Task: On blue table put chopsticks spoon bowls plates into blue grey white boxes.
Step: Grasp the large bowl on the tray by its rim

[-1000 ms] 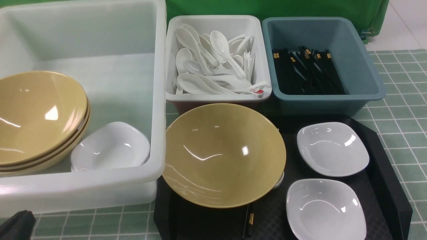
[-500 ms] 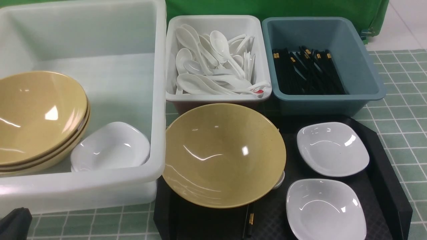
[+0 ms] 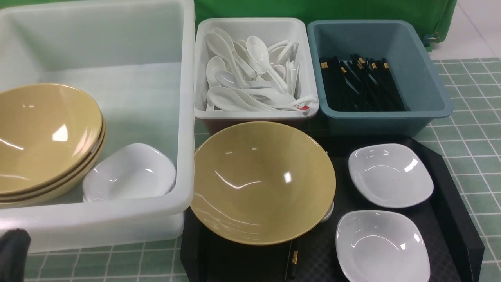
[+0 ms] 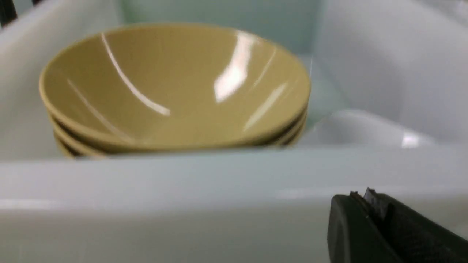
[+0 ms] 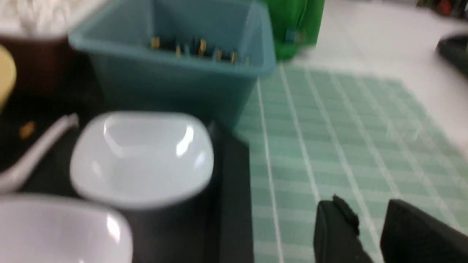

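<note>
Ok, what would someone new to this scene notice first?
Probably the big yellow bowl on the black tray front and centre, with two white plates to its right. Then the stack of matching bowls in the large white box on the left, and behind, white spoons in a small white box beside black chopsticks in a blue-grey box.

backdrop: you have a green cloth (image 3: 313, 9) hanging across 12 o'clock | floor: a pale, smooth floor (image 3: 477, 35) shows at 1 o'clock | table: your table cover (image 3: 469, 156) is pale green with a white grid, visible at 3 and 7 o'clock | light: bright, even
</note>
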You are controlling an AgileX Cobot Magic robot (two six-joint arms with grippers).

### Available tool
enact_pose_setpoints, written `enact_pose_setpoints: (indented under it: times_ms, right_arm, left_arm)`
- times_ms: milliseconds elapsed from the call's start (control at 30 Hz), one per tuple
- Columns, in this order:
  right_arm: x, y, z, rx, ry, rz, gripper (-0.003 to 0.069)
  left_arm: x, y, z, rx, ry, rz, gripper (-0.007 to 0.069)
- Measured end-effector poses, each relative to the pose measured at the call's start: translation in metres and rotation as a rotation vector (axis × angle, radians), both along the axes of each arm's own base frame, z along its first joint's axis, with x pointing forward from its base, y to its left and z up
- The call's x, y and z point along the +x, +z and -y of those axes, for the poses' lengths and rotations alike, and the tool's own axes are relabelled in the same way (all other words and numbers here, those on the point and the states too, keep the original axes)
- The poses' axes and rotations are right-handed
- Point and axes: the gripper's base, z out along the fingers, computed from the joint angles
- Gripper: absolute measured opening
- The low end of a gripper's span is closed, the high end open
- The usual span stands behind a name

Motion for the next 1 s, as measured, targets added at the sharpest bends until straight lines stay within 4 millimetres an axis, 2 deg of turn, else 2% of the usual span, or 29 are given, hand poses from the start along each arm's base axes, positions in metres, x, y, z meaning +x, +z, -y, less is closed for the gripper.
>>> enact_pose_setpoints:
  times_ms: [133,167,233,267,300,400,467,533,600,633,667,767,800,867,933,1000]
  right_arm:
    - [-0.001,0.026,-0.001,-0.014,0.007,0.292,0.0236]
    - [-0.006,0.042,-0.001,-0.008,0.013,0.465,0.0236]
    - [-0.013,0.057,-0.002,0.052,0.035,0.653,0.0236]
    - [-0.013,0.057,-0.002,0.066,0.039,0.653,0.0236]
    - [-0.021,0.067,-0.003,0.153,0.078,0.802,0.0236]
    - [-0.027,0.074,-0.003,0.260,0.126,0.907,0.0236]
    - [-0.029,0.076,-0.002,0.340,0.158,0.927,0.0236]
    - [-0.029,0.080,-0.002,0.369,0.166,0.914,0.0231]
    - [-0.029,0.096,-0.002,0.355,0.145,0.859,0.0204]
    - [-0.031,0.102,-0.002,0.350,0.145,0.866,0.0200]
    - [-0.033,0.116,-0.002,0.331,0.128,0.820,0.0167]
    - [-0.034,0.151,-0.002,0.259,0.081,0.699,0.0091]
    - [-0.032,0.160,-0.002,0.239,0.065,0.636,0.0066]
    - [-0.025,0.173,-0.002,0.223,0.041,0.506,0.0040]
    - [-0.012,0.173,-0.001,0.225,0.017,0.333,0.0036]
    - [0.003,0.163,0.000,0.234,-0.007,0.149,0.0036]
  left_arm:
    - [-0.002,0.025,-0.001,-0.019,0.005,0.272,0.0004]
    - [-0.006,0.036,-0.001,-0.023,0.008,0.406,0.0004]
    - [-0.013,0.050,-0.002,-0.025,0.011,0.577,0.0004]
    - [-0.013,0.051,-0.002,-0.024,0.011,0.594,0.0004]
    - [-0.020,0.061,-0.002,-0.027,0.013,0.723,0.0004]
    - [-0.030,0.071,-0.002,-0.043,0.008,0.873,0.0004]
    - [-0.031,0.072,-0.002,-0.083,-0.009,0.890,0.0004]
    - [-0.030,0.078,-0.002,-0.128,-0.028,0.858,0.0004]
    - [-0.033,0.103,-0.001,-0.173,-0.052,0.775,0.0004]
    - [-0.034,0.110,0.000,-0.173,-0.053,0.759,0.0004]
    - [-0.038,0.133,0.001,-0.157,-0.052,0.690,0.0004]
    - [-0.034,0.170,0.001,-0.127,-0.035,0.555,0.0004]
    - [-0.028,0.184,0.000,-0.126,-0.031,0.525,0.0004]
    - [-0.011,0.195,0.000,-0.137,-0.029,0.473,0.0004]
    - [0.011,0.198,0.000,-0.158,-0.026,0.399,0.0004]
    - [0.038,0.193,0.000,-0.182,-0.019,0.263,0.0004]
